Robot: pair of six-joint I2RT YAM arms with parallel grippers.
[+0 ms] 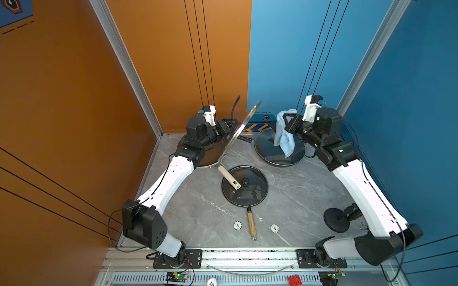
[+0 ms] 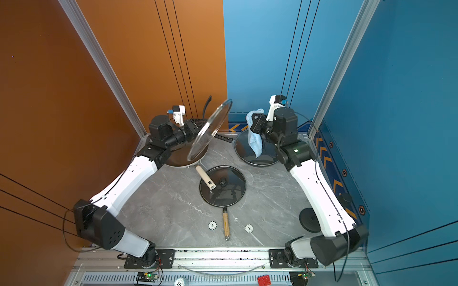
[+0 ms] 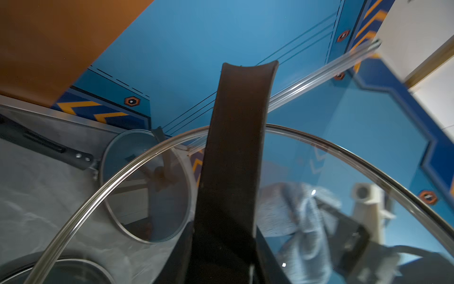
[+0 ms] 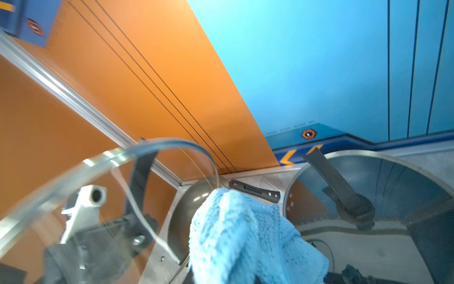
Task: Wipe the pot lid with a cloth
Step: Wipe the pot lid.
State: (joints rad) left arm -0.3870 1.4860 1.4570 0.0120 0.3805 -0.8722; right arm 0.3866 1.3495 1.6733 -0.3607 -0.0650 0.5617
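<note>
Glass lid (image 1: 244, 128) stands tilted on edge near the middle, its black handle (image 3: 235, 147) pinched in my left gripper (image 1: 226, 126). My right gripper (image 1: 288, 122) is clamped on the blue cloth (image 1: 283, 141), which hangs near the lid's right.

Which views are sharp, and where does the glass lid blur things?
Both top views: sharp and evenly lit. Left wrist view: the cloth looks hazy through the lid. Right wrist view: the lid's rim is smeared, the cloth close and soft.
</note>
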